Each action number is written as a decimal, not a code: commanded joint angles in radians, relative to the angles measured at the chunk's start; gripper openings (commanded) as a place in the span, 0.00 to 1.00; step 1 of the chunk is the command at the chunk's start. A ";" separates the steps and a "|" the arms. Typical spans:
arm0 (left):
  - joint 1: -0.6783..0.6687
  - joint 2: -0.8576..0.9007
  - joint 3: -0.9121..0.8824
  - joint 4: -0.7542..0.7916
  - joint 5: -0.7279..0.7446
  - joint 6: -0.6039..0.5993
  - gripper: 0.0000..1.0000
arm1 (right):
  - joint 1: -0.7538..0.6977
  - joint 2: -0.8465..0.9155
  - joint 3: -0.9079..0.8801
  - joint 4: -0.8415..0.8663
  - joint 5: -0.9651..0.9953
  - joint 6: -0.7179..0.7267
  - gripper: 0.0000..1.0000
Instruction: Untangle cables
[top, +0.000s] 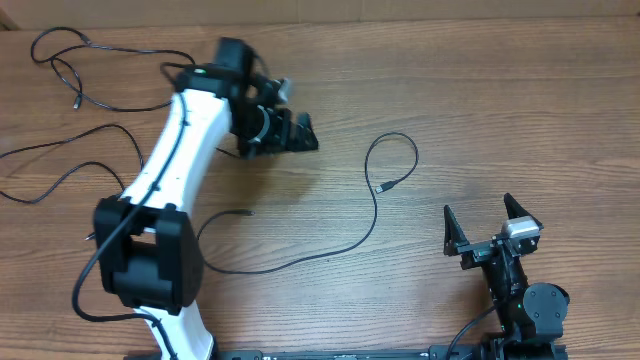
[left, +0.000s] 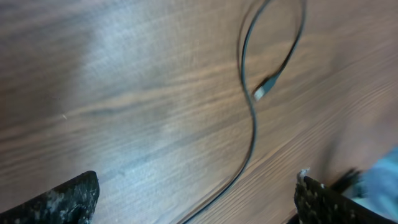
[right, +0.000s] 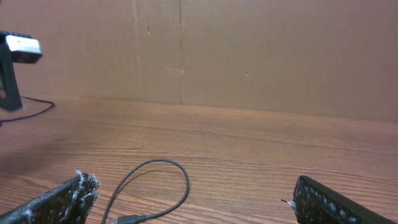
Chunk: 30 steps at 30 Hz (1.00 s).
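One thin black cable (top: 372, 222) lies loose across the middle of the table, looping round to a small plug (top: 383, 187). More cables (top: 70, 95) sprawl in loose loops at the far left. My left gripper (top: 305, 133) hovers over the table to the left of the centre loop, open and empty. In the left wrist view the cable (left: 251, 143) and its plug (left: 260, 92) run on the wood beyond the wide-apart fingers (left: 62, 199). My right gripper (top: 478, 205) stands open near the right front. Ahead of it in the right wrist view lies the cable's loop (right: 185, 180).
A brown cardboard wall (right: 249, 56) closes off the back of the wooden table (top: 520, 110). The left arm's white body (top: 175, 160) reaches from the front left over the table, crossing above part of the left cables.
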 joint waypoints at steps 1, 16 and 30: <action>-0.080 -0.003 0.008 -0.026 -0.153 0.030 1.00 | 0.003 -0.008 -0.010 0.005 0.008 -0.002 1.00; -0.290 0.022 0.005 -0.027 -0.169 0.026 1.00 | 0.003 -0.008 -0.010 0.005 0.008 -0.002 1.00; -0.337 0.032 -0.013 -0.100 -0.171 0.072 1.00 | 0.003 -0.008 -0.010 0.005 0.008 -0.002 1.00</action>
